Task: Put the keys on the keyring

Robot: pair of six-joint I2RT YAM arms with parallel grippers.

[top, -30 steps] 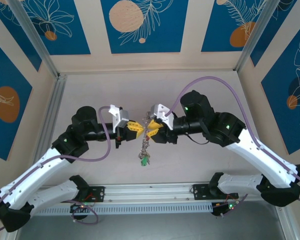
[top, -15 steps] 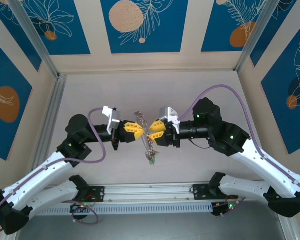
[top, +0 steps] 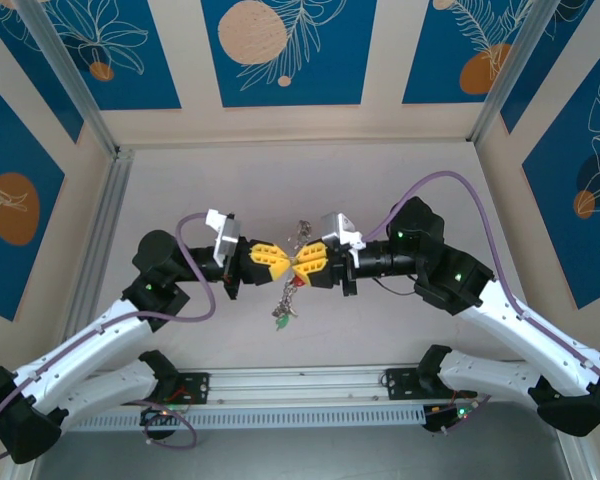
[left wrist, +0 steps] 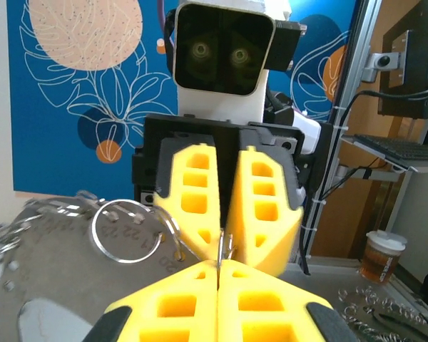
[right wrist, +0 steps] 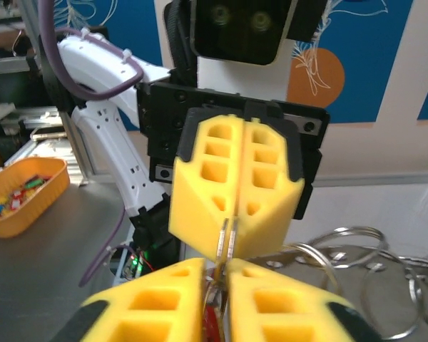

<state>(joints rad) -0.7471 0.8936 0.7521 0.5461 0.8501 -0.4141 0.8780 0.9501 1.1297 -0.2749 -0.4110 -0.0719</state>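
Note:
The two yellow-fingered grippers meet tip to tip above the middle of the table. My left gripper (top: 285, 265) (left wrist: 218, 265) is shut on the thin wire of the keyring (left wrist: 224, 247). My right gripper (top: 302, 268) (right wrist: 217, 274) faces it, its fingers closed to a narrow slit on the same wire (right wrist: 227, 235). A red key (right wrist: 214, 324) shows in that slit. Below the fingertips a chain of keys hangs, with a red one (top: 299, 283) near the top and a green one (top: 282, 322) at the bottom. More ring parts stick up behind the fingertips (top: 302, 232).
A smaller split ring (left wrist: 125, 231) with numbered metal tags hangs left of the fingertips. Loops of ring wire (right wrist: 349, 246) lie to the right. An orange tray (right wrist: 21, 189) of coloured bits sits off to the side. An aluminium rail (top: 300, 385) runs along the near edge.
The right gripper has closed from a wider gap onto the wire. Both grippers have drawn together until their tips touch, and the hanging keys have swung.

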